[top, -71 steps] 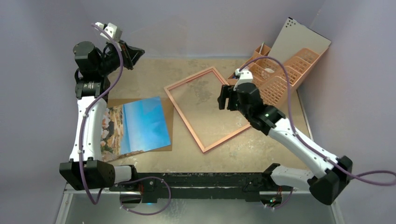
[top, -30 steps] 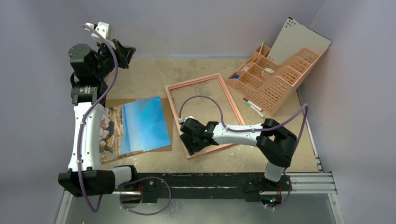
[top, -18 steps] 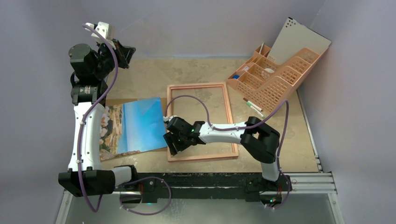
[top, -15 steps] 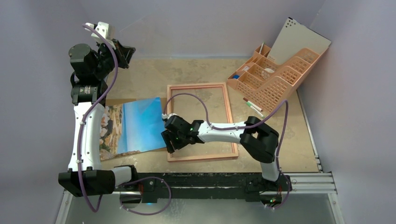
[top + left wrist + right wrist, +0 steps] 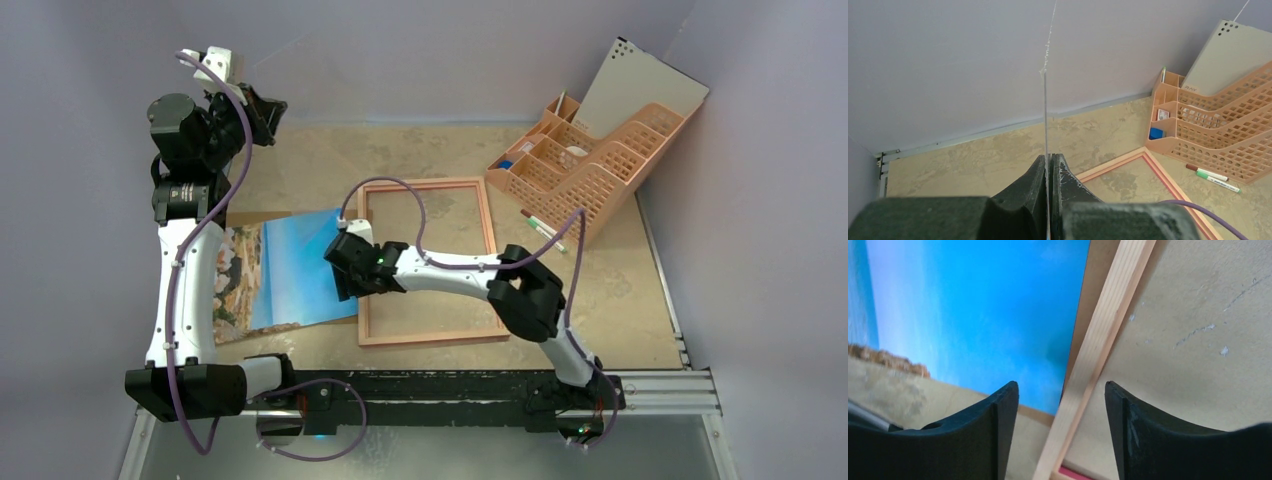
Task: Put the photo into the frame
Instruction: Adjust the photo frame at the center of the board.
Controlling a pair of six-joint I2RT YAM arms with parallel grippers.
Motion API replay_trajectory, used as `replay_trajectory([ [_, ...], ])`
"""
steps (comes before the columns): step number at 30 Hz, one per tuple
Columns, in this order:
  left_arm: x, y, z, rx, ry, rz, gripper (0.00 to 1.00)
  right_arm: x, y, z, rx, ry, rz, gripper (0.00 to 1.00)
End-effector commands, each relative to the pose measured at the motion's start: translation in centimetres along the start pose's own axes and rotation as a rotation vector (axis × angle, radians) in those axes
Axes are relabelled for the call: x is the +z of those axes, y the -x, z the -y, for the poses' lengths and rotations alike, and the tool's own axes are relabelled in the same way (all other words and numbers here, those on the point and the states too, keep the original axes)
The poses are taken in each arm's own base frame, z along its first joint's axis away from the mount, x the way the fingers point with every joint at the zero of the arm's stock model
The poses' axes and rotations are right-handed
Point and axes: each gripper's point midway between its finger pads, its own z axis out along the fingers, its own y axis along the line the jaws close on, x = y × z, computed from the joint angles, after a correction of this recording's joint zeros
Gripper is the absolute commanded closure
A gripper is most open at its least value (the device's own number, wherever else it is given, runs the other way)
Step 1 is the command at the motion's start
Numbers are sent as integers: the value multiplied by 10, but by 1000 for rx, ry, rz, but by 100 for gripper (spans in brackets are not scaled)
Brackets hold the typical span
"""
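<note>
Photo [image 5: 300, 260] lies flat, picture side up, on the left part of the table [image 5: 420, 150], blue sky toward the middle and tan rocks toward the left edge. It rests on a brown board [image 5: 260, 216], which shows as a thin strip along its far and right edges. The frame [image 5: 430, 335] lies flat just to the right of it, empty, bare table showing through its opening. In my right wrist view its left rail [image 5: 1098, 340] is pale wood, with a sliver of pink at the near corner.

My right gripper [image 5: 343, 282] reaches across to the seam where photo and frame meet. Its jaws stand wide apart and grip nothing. From the wrist camera, the right gripper [image 5: 1062, 390] straddles the rail: one finger is over the blue of the photo [image 5: 978, 305], the other over the table inside the frame. A narrow band of board [image 5: 1080, 325] separates photo and rail. I cannot tell whether my fingertips touch anything.

My left gripper [image 5: 262, 112] is raised at the back left corner, well apart from both. The left gripper [image 5: 1048, 160] is clamped on a thin clear sheet [image 5: 1045, 115], seen edge-on and standing upright.

A peach organiser [image 5: 590, 170] sits at the back right, with two pens [image 5: 545, 228] beside it.
</note>
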Motion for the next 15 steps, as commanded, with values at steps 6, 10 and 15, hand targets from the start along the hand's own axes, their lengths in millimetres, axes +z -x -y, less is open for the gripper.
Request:
replay_trajectory([
  [6, -4, 25, -10, 41, 78, 69, 100, 16, 1, 33, 100, -242, 23, 54],
  [10, -4, 24, -12, 39, 85, 69, 100, 14, -3, 39, 127, -268, 29, 71],
  [15, -2, 23, -12, 33, 77, 67, 100, 6, -8, 49, 202, -284, 46, 96],
])
